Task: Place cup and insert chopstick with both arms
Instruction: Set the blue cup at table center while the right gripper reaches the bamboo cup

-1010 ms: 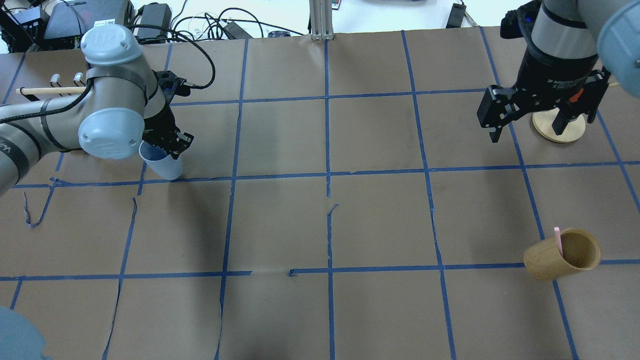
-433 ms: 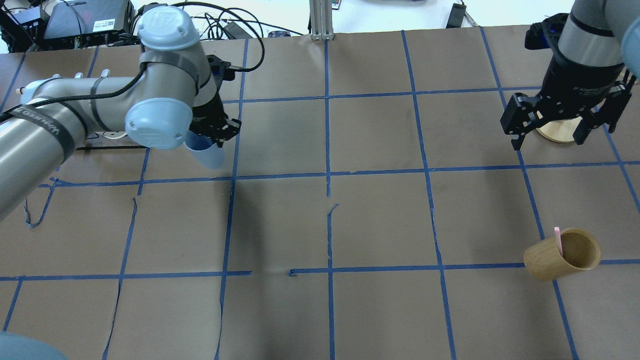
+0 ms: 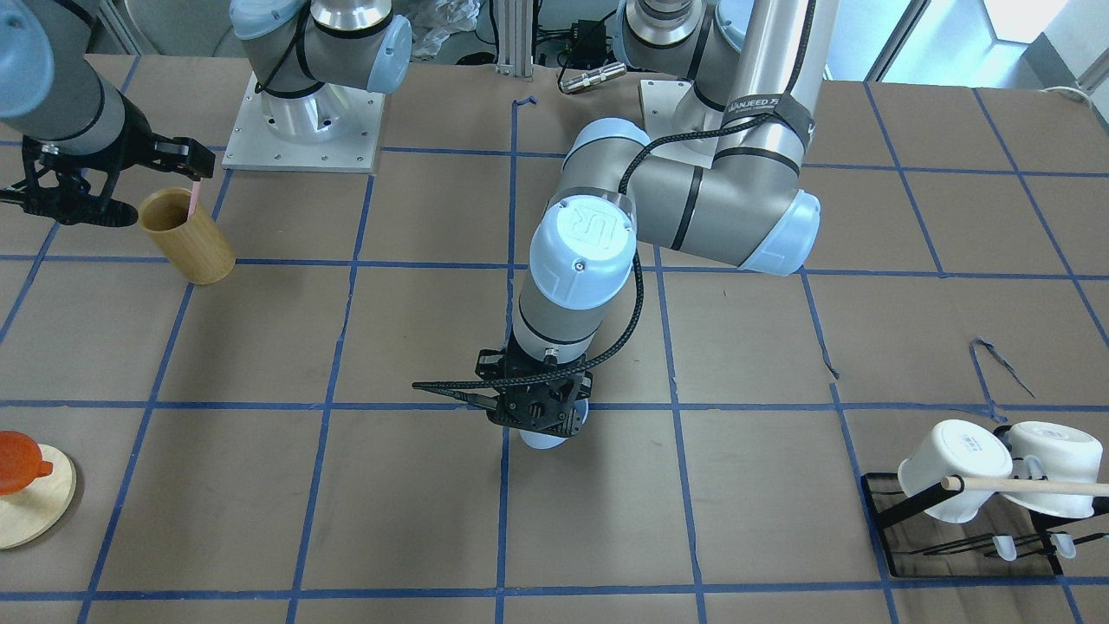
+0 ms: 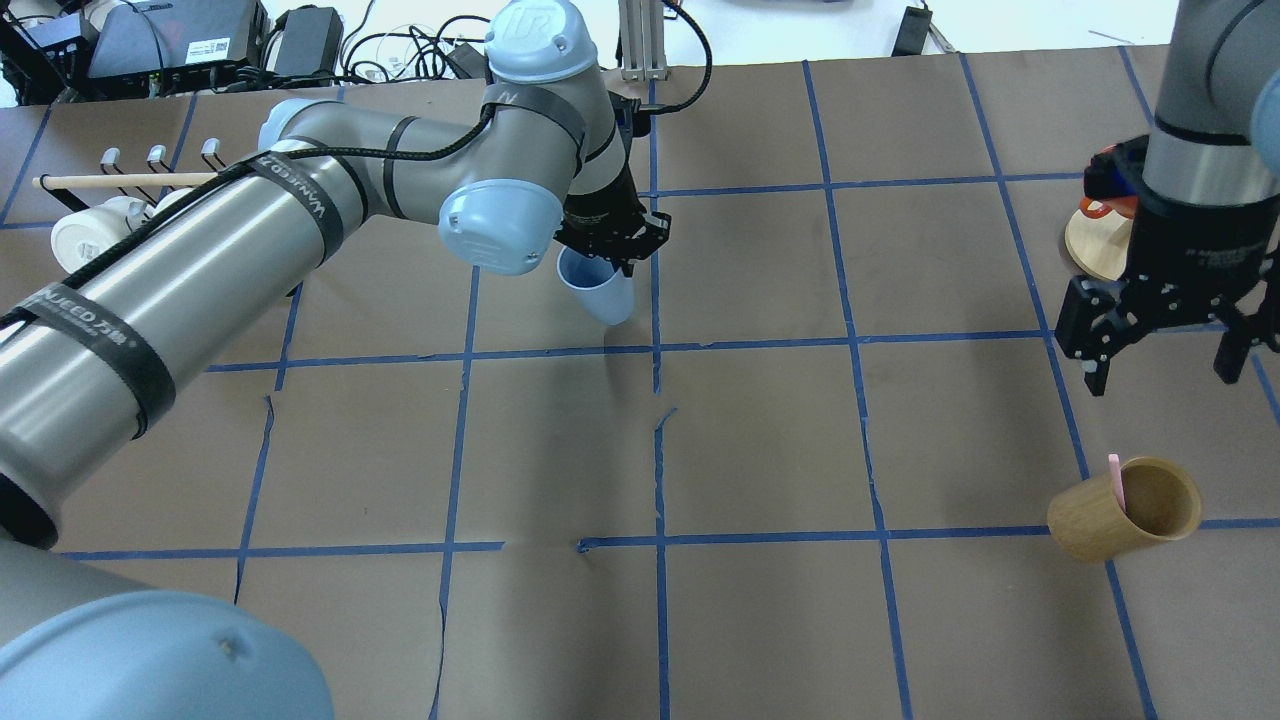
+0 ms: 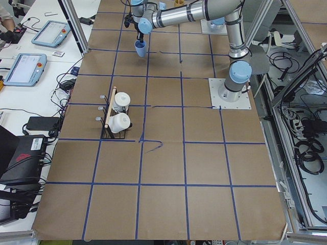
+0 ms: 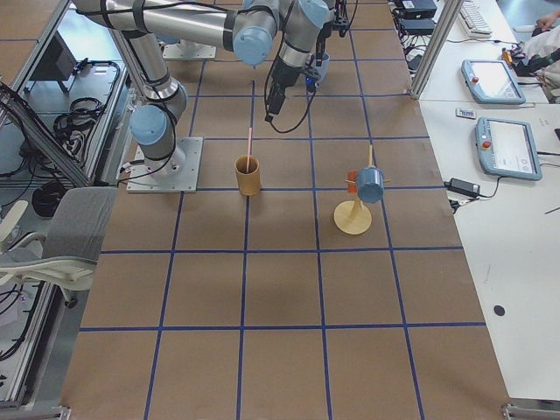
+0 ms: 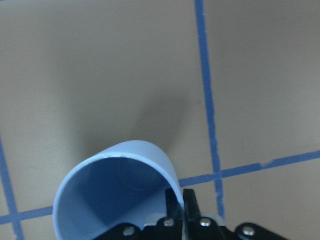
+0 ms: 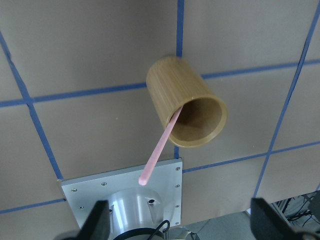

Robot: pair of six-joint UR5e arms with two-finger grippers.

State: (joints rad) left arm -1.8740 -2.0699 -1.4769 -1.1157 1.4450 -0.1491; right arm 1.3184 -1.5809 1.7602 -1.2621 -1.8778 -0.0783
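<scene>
My left gripper (image 4: 603, 262) is shut on the rim of the pale blue cup (image 4: 598, 292). It holds the cup above the table near the centre blue line, mouth up. The cup also shows in the front view (image 3: 544, 438) and in the left wrist view (image 7: 112, 195), one finger inside the wall and one outside. The pink chopstick (image 4: 1115, 480) leans in a tan bamboo cup (image 4: 1120, 512) at the near right. My right gripper (image 4: 1160, 372) is open and empty, above and just behind it. The right wrist view looks down on the chopstick (image 8: 161, 142) and bamboo cup (image 8: 186, 100).
A black rack with white mugs (image 4: 95, 220) and a wooden rod stands at the far left. A round wooden stand (image 4: 1092, 248) with an orange piece sits at the far right, behind my right gripper. The right arm's base plate (image 3: 299, 113) lies near the bamboo cup.
My left arm has swung right, carrying the blue cup from the left side to the table's centre line. My right gripper has moved nearer, from over the wooden stand towards the bamboo cup.
</scene>
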